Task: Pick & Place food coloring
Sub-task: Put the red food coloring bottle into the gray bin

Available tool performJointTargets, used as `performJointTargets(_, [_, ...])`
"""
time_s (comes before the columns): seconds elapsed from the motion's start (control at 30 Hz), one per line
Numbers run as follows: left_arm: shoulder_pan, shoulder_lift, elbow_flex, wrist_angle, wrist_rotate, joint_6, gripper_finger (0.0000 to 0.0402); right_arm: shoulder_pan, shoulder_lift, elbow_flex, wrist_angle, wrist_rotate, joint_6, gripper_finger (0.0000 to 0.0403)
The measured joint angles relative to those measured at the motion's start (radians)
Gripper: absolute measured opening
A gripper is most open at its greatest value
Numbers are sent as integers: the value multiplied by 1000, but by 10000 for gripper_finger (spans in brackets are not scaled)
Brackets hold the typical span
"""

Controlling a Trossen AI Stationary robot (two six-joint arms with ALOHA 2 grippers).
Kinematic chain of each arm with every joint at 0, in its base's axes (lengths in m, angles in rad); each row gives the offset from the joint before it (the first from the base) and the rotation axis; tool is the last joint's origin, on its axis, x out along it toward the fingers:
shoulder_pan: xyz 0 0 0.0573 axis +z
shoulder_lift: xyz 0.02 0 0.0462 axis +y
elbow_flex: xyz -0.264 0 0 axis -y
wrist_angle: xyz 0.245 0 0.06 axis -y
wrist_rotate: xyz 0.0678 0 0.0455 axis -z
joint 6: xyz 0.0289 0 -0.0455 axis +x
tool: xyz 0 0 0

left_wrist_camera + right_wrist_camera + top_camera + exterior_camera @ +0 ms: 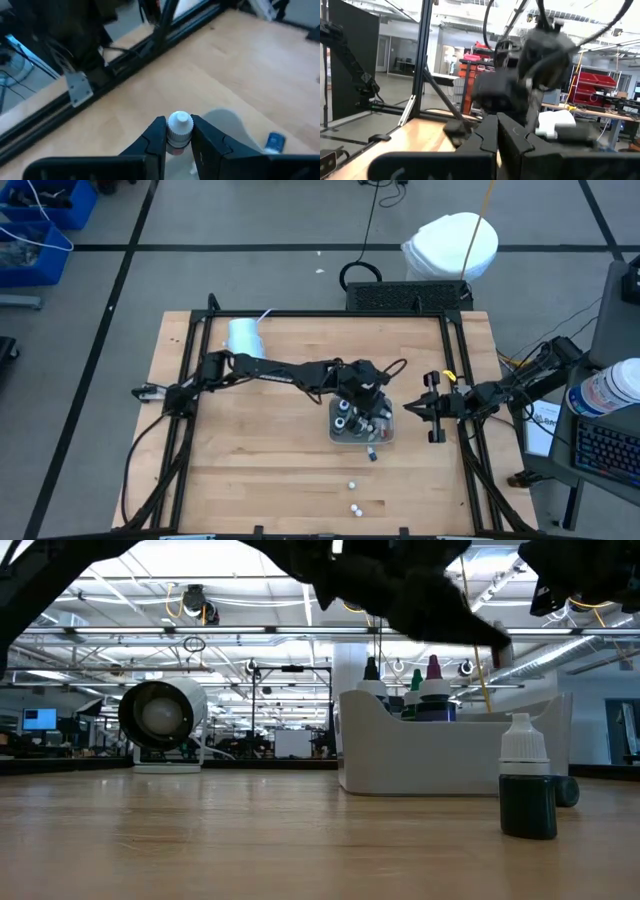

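the left end effector [178, 142] hangs over the grey tray [345, 439] near the middle of the worktop [260, 470], and its two dark fingers [155, 140] are clamped on the white cap of a small bottle [179, 126], one finger on each side of the cap; the bottle's body is hidden below the fingers in the left wrist view. in the high view the left arm reaches in from the far-left side of the worktop and covers the far edge of the tray. inside the tray stand several more food coloring containers [348, 420], pale tops up; in the low view pointed green, dark and reddish tips [418, 680] show above the tray's white wall. just outside the tray on its near side stands one dark bottle with a white cap [527, 791], upright on the wood. nearer still to the front edge lie two tiny white-capped pieces [354, 496], well apart from the tray. a small blue object [274, 141] lies on the wood beside the tray in the left wrist view; what it is cannot be told. a pale blue cup [245, 336] lies on its side toward the far-left corner, well apart from the tray. the right end effector [432, 412] waits to the right of the tray near the worktop's right rail, its fingers pressed together and holding nothing.
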Motion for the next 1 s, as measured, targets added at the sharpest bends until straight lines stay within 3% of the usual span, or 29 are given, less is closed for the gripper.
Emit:
performJointTargets(0.27, [4,29,-2,-12,-38,-17,69,0,0,0,17,-2,-1,0])
performJointTargets(0.57, [-5,39,-1,-9,-68,-144,69,0,0,0,22,-3,-1,0])
performJointTargets(1.0, [-23,65,-2,-9,-109,-166,69,0,0,0,42,-3,-7,0])
